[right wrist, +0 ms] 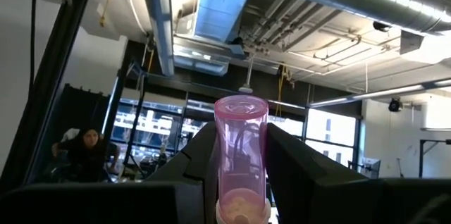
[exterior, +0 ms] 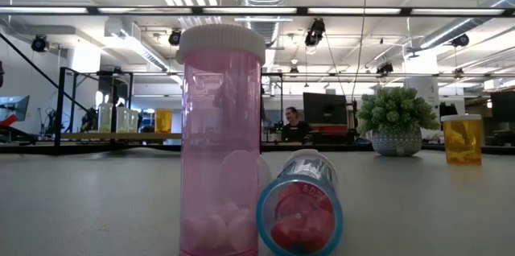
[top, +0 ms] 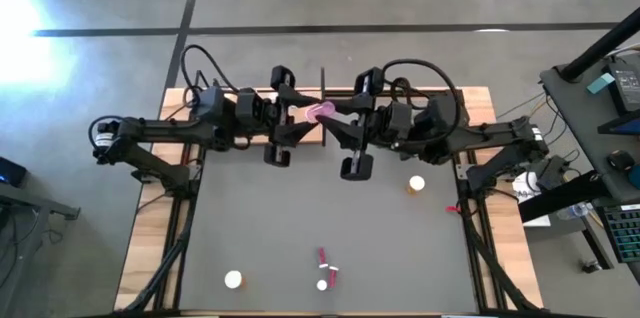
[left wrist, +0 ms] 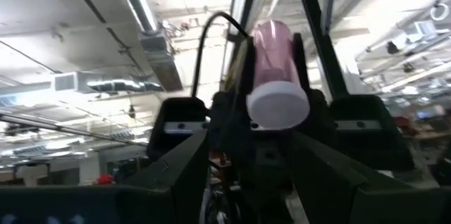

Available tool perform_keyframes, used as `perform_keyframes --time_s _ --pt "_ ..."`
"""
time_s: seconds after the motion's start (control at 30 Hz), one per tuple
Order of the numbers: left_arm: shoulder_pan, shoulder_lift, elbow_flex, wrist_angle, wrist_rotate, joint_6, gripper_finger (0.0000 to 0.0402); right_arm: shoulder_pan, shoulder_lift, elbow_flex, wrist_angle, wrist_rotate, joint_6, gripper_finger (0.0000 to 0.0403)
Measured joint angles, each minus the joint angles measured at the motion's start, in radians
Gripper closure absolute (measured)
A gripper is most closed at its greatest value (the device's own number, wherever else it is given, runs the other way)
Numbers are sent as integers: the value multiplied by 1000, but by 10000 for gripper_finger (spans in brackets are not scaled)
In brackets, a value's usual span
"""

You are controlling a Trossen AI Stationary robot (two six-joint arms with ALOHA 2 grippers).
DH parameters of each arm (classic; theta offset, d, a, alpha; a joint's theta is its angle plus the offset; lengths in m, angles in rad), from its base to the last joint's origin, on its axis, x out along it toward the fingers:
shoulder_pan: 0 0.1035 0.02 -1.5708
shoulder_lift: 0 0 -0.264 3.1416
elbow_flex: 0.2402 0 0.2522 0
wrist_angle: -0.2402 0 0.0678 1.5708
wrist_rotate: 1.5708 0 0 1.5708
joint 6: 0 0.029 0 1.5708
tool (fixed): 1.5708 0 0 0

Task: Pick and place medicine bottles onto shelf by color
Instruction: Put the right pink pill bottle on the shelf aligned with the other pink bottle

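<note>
**Right gripper clamps pink bottle at top centre, left gripper waits open beside it**

Right gripper is closed on the pink bottle, holding it in the air at the upper middle of the high view, where the two arms meet. In the right wrist view the bottle stands between that gripper's own fingers, with its capless end towards the camera and its clear pink body reaching away. The left gripper sits just beside it with its jaws apart and nothing between them. From its wrist camera the bottle's white cap faces it.

The bottle looks like thin, hard plastic with only a few tablets inside, so I judge it light and stiff. It is also smooth and round, so it is likely to twist or slide between flat pads. A hold across the body just under the cap, where the ribbed edge gives some purchase, seems safest. A modest squeeze should be enough.

The shelf shows at the far left of the low view, already carrying pale and orange bottles. Whether the held bottle hangs over it I cannot tell.
</note>
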Motion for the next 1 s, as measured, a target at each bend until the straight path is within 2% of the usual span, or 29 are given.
perform_keyframes --time_s 0.27,0.63,0.9,1.0 --pt "0 -1 8 -40 31 -1 228 0 -2 0 2 0 4 314" --pt "-1 -2 2 -22 12 6 230 0 -3 0 -7 3 21 314" --pt "-1 -2 -10 -24 8 -4 286 0 -9 0 -7 3 20 314" --pt "-1 -2 -8 -30 8 -25 294 0 -15 0 -9 3 20 314"
